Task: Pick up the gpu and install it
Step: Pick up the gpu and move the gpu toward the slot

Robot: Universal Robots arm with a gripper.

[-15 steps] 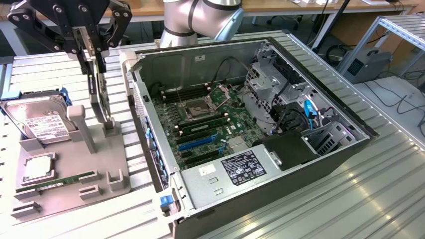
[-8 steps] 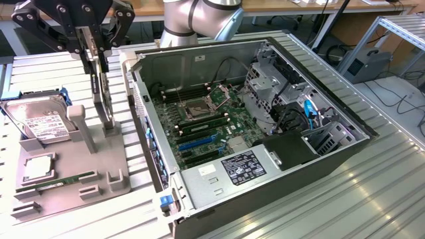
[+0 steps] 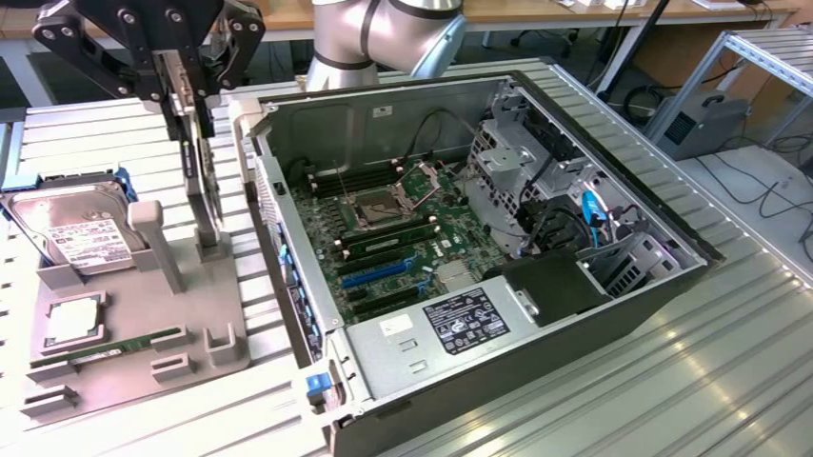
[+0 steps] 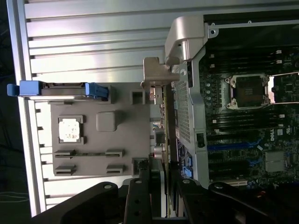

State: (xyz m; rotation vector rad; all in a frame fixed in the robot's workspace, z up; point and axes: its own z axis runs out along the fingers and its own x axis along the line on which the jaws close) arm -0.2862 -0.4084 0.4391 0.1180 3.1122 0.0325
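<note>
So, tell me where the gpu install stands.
Done: gripper has closed on the gpu. In hand: gripper holds the gpu, upright on the tray beside the case. Left: gpu isn't in the board's slots yet.

White letters on the motherboard appear to read DELL, turned on their side. The black label on the power supply carries white print and round marks, too small to read. The white label on the hard drive shows lines of print, none legible.
</note>
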